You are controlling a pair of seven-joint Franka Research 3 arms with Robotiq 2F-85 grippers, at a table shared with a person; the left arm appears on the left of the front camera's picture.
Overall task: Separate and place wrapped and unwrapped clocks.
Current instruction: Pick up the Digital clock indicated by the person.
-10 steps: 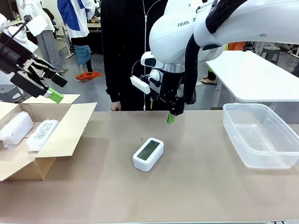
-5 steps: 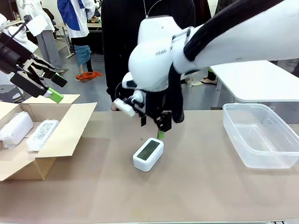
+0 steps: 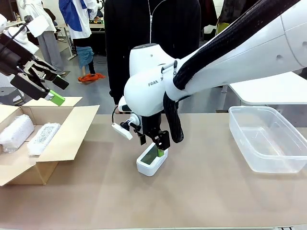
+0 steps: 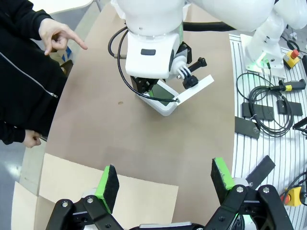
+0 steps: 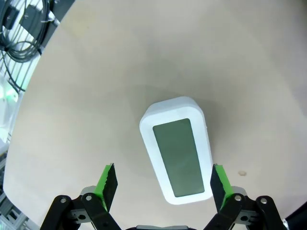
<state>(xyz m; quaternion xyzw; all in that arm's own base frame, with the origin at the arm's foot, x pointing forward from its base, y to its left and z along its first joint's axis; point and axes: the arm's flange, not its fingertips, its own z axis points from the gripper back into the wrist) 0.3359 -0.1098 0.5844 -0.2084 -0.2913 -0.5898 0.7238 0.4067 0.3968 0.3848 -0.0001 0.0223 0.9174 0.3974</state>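
The unwrapped clock (image 3: 149,165), bare white with a grey-green screen, lies face up mid-table. My right gripper (image 3: 152,147) hangs open just above it. In the right wrist view its green fingertips (image 5: 108,182) straddle the near end of the clock (image 5: 177,148) without touching it. Two wrapped bundles (image 3: 17,132) (image 3: 44,138) lie side by side in the cardboard box (image 3: 72,132) at the left. My left gripper (image 3: 50,88) is held open in the air above that box, holding nothing. Its wrist view looks down past its open gripper (image 4: 164,181) at the clock (image 4: 163,100) under the right arm.
A clear plastic tub (image 3: 240,132) stands at the table's right side. A person in black stands at the far edge, one hand (image 4: 57,38) pointing over the table. Cables and boxes (image 4: 268,110) lie beside the table on the robot's side.
My right arm has swung left and down, from above the table's far side to right over the clock, still open. The left arm has not moved.
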